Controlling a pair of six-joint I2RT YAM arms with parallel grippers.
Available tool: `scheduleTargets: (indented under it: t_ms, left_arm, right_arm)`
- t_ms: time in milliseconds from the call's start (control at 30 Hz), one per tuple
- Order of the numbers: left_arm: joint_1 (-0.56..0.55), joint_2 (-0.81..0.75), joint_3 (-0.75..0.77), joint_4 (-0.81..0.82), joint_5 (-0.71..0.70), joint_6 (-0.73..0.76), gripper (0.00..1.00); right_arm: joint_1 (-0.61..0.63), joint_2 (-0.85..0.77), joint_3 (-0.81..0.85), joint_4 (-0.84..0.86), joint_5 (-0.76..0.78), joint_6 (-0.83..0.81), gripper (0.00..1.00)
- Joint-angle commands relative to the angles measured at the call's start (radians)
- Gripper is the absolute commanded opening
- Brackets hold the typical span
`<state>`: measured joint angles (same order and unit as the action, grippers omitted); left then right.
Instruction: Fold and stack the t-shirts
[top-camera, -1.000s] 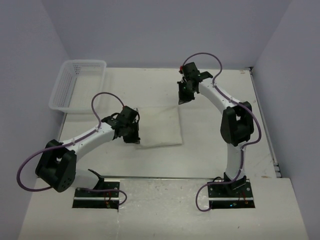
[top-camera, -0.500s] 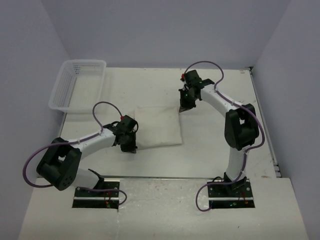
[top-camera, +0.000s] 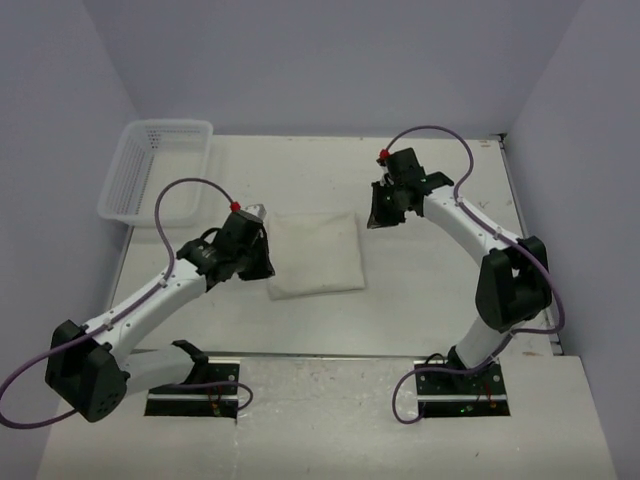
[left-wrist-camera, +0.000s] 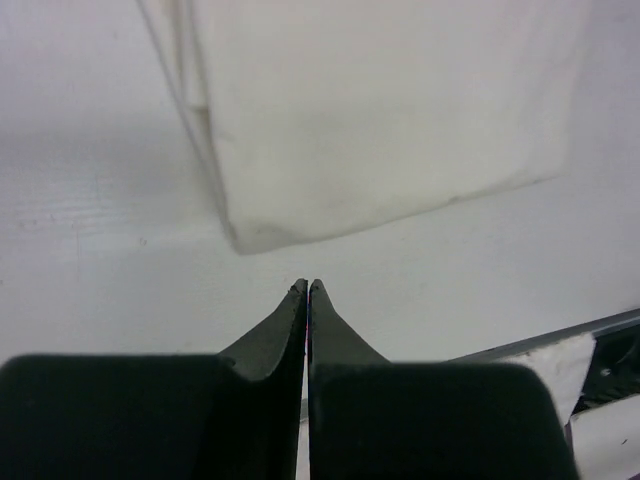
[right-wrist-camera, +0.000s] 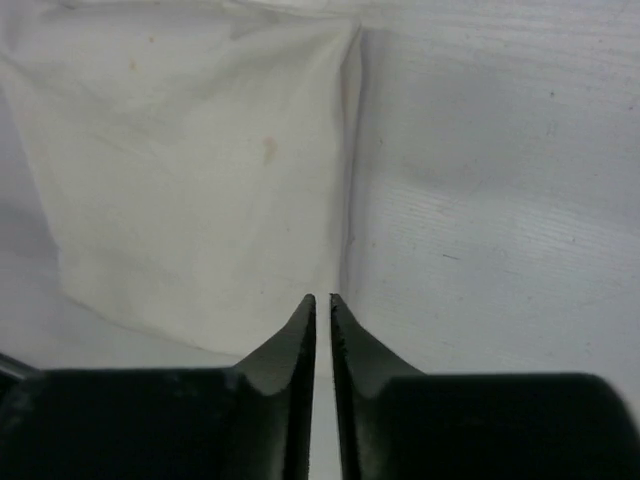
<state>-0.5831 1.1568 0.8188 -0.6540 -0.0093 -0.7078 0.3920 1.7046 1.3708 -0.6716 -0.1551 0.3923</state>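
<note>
A white t-shirt (top-camera: 315, 253) lies folded into a rectangle in the middle of the table. My left gripper (top-camera: 264, 268) is shut and empty, just off the shirt's left edge. In the left wrist view its tips (left-wrist-camera: 307, 287) hover a little short of a corner of the shirt (left-wrist-camera: 380, 110). My right gripper (top-camera: 376, 222) is shut and empty, off the shirt's far right corner. In the right wrist view its tips (right-wrist-camera: 322, 298) sit over the shirt's (right-wrist-camera: 200, 170) side edge, above the cloth and not holding it.
A white mesh basket (top-camera: 155, 170) stands at the far left of the table. A metal strip (top-camera: 330, 354) marks the table's near edge, in front of the arm bases. Grey walls close the table on three sides.
My left gripper has risen by the shirt's near left edge. My right gripper has moved right, away from the shirt's far right corner. The shirt lies still.
</note>
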Motion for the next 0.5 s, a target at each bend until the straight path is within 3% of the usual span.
scheduleTargets:
  t_ms: [0, 33, 133, 167, 333, 467]
  left_arm:
    - [-0.004, 0.010, 0.126, 0.014, -0.026, 0.072, 0.00]
    - [-0.004, 0.067, 0.176, 0.023, -0.002, 0.085, 0.00]
    - [-0.004, 0.176, 0.267, 0.068, 0.034, 0.119, 0.00]
    - [-0.004, 0.261, 0.290, 0.076, 0.043, 0.129, 0.00]
    - [0.000, 0.530, 0.425, 0.090, 0.014, 0.139, 0.00]
    - [0.002, 0.630, 0.444, 0.096, -0.021, 0.130, 0.00]
  right_arm:
    - [-0.024, -0.046, -0.030, 0.073, -0.076, 0.022, 0.21]
    - [-0.037, -0.045, -0.053, 0.102, -0.101, 0.029, 0.48]
    - [-0.074, -0.017, -0.082, 0.145, -0.271, 0.045, 0.61]
    - [-0.082, -0.001, -0.108, 0.180, -0.300, 0.049, 0.71]
    - [-0.137, 0.067, -0.165, 0.257, -0.504, 0.028, 0.86]
    - [-0.162, 0.087, -0.193, 0.268, -0.552, 0.013, 0.91]
